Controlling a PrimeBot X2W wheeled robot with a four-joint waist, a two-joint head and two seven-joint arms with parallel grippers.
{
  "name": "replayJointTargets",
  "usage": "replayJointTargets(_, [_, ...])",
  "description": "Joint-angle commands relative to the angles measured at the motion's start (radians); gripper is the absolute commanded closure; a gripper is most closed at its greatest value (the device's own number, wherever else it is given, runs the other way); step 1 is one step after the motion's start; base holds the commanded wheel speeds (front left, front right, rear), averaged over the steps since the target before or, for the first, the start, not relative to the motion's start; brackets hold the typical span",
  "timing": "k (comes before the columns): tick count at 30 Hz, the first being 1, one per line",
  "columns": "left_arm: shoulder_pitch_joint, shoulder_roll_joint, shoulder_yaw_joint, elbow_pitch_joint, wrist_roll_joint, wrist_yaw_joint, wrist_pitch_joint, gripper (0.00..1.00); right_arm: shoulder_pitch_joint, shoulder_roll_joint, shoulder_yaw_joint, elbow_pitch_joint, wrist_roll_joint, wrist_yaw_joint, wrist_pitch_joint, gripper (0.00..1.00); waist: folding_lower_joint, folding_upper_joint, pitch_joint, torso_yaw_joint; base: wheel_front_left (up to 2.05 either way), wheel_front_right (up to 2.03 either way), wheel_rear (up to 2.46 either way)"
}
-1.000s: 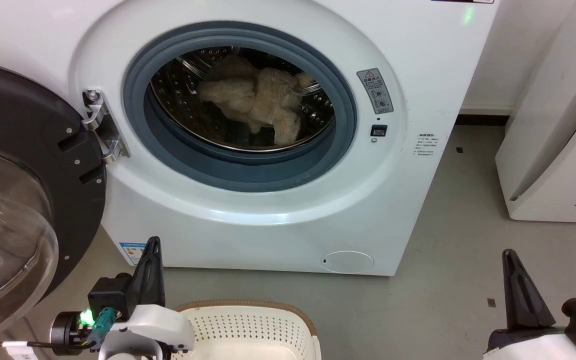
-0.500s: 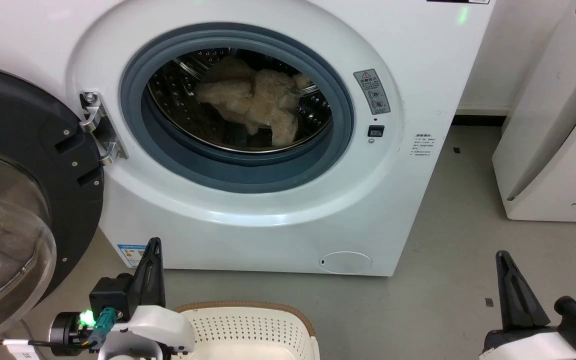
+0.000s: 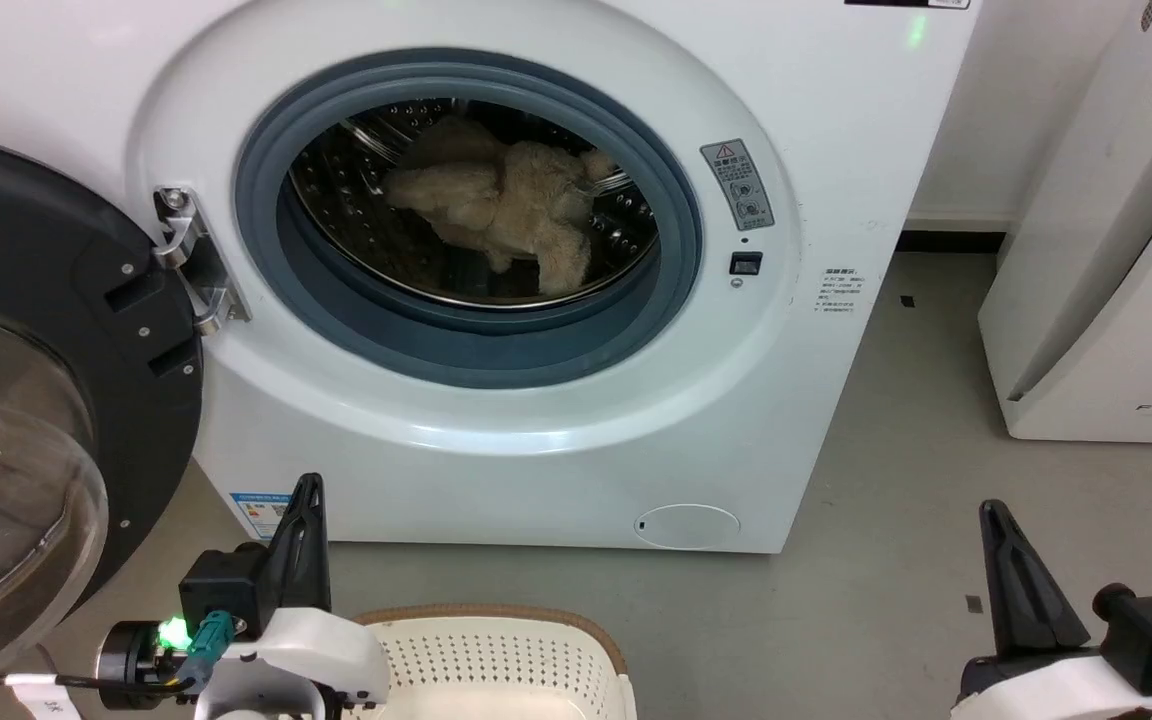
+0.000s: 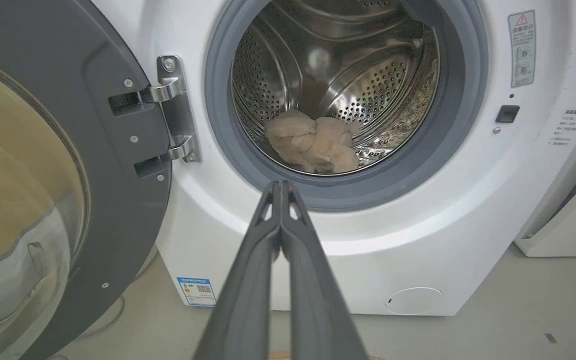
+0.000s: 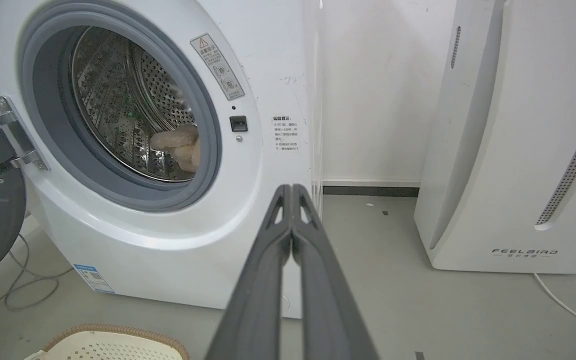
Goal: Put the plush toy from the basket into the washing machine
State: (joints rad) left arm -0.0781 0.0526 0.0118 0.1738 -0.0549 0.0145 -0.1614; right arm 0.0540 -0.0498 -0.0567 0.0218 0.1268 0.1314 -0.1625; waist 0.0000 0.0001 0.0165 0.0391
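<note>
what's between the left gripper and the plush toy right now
In the left wrist view, only the lower lip of the grey-blue gasket lies between the shut left gripper and the plush toy in the drum.

Your right claw [image 5: 292, 187] rises from 6 o'clock, fingers pressed together on nothing. At 10 o'clock the washing machine [image 5: 268, 75] stands open, the plush toy [image 5: 180, 147] lying low in its drum [image 5: 118, 100]. The basket [image 5: 113, 345] shows its rim at 7 o'clock on the floor [image 5: 393, 300], a white appliance [image 5: 508, 150] at 3 o'clock.
</note>
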Motion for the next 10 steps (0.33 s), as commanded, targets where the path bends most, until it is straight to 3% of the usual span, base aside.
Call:
replayJointTargets(1, [0.017, -0.001, -0.001, -0.011, 0.005, -0.005, 0.004, 1.0, -0.014, 0.0, 0.003, -0.006, -0.012, 0.0, 0.005, 1.0, 0.0, -0.0001, 0.0, -0.001, 0.0, 0.0, 0.0])
replayJointTargets(10, [0.024, -0.001, -0.003, -0.03, 0.011, -0.006, 0.023, 1.0, -0.019, 0.0, 0.009, -0.008, -0.026, 0.0, 0.023, 1.0, 0.0, -0.0001, -0.002, -0.005, 0.0, 0.0, 0.0])
